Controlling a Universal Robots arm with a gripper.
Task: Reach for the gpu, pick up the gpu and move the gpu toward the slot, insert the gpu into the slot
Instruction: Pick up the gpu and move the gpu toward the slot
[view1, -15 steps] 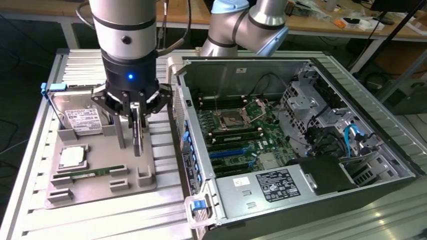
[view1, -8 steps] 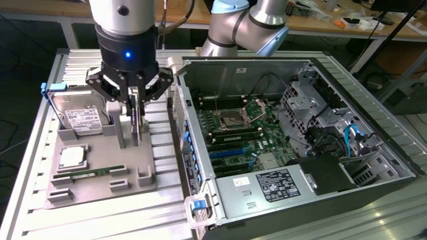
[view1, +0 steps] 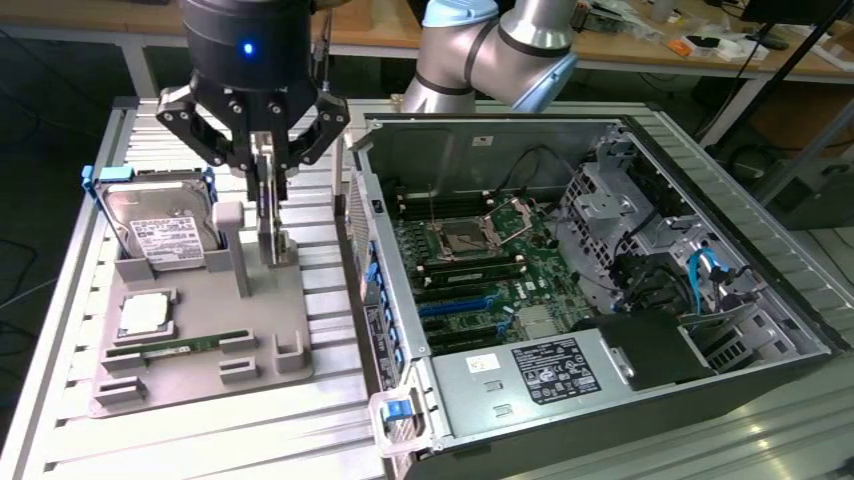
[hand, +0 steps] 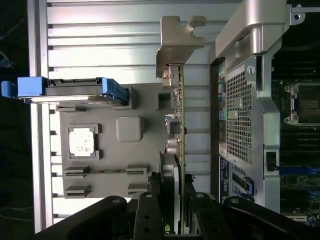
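Note:
The gpu (view1: 276, 215) stands on edge over the grey fixture (view1: 200, 375), at the exterior view's left. It is a thin card, and my gripper (view1: 267, 172) is shut on its upper part. In the wrist view the gpu (hand: 178, 115) runs edge-on away from the fingers (hand: 150, 200), with its silvery bracket (hand: 176, 42) at the far end. I cannot tell whether its lower end still touches the fixture. The blue expansion slots (view1: 461, 305) lie on the green motherboard inside the open computer case (view1: 747, 300), to the right of the gripper.
On the fixture a silver hard drive (view1: 160, 228) with blue tabs leans at the back, with a CPU (view1: 144, 313) and a slim green memory stick (view1: 180, 347) in front. The case's side wall (hand: 240, 115) rises close beside the card. The slatted aluminium table (view1: 200, 440) carries everything.

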